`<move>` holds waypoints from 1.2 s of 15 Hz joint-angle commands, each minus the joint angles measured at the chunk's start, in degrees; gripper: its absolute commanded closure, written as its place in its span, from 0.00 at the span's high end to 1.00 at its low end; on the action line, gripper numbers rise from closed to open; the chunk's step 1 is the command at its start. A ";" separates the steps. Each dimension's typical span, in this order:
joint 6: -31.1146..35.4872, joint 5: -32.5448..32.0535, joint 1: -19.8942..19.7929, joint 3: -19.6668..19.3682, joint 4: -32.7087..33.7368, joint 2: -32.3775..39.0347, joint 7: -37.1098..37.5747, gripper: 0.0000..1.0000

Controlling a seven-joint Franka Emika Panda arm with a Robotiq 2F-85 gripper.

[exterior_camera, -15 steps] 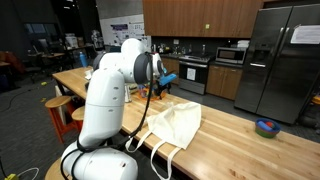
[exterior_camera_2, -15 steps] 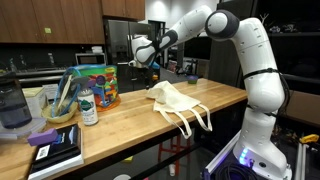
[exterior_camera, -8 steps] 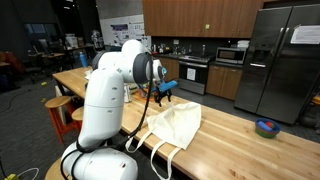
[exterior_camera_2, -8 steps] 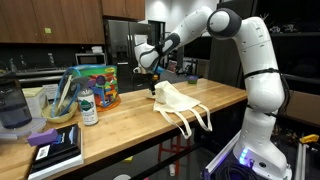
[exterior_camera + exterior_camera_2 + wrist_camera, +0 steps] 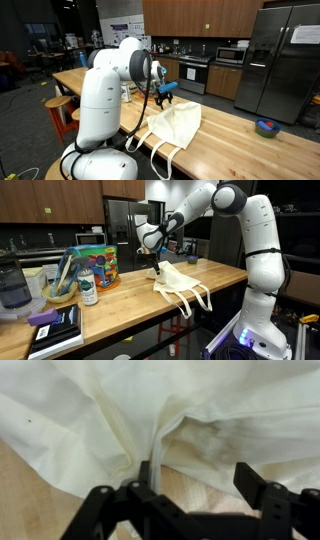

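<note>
Gripper [image 5: 175, 488] wide open, holding nothing, straddling a fold of cream tote bag [image 5: 95, 410], wooden counter [image 5: 125, 305]

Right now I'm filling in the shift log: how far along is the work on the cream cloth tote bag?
Done: the gripper is down at the edge of the cream cloth tote bag. In hand: in the wrist view its jaws stand open on either side of a raised fabric fold. Left: nothing is gripped yet, and the bag lies spread on the light wooden counter.

Cloth bag [image 5: 176, 281] lies on table [image 5: 125, 302] beneath end effector [image 5: 154, 270].
</note>
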 commanded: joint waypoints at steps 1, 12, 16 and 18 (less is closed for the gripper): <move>0.38 -2.74 -0.19 0.16 -2.34 -3.06 0.93 0.54; 3.47 -9.12 1.51 1.32 2.67 -1.78 -0.26 0.00; 4.20 -10.28 2.03 1.66 4.84 -1.43 -0.75 0.26; 3.98 -9.24 1.88 1.81 4.16 -1.60 -0.24 0.07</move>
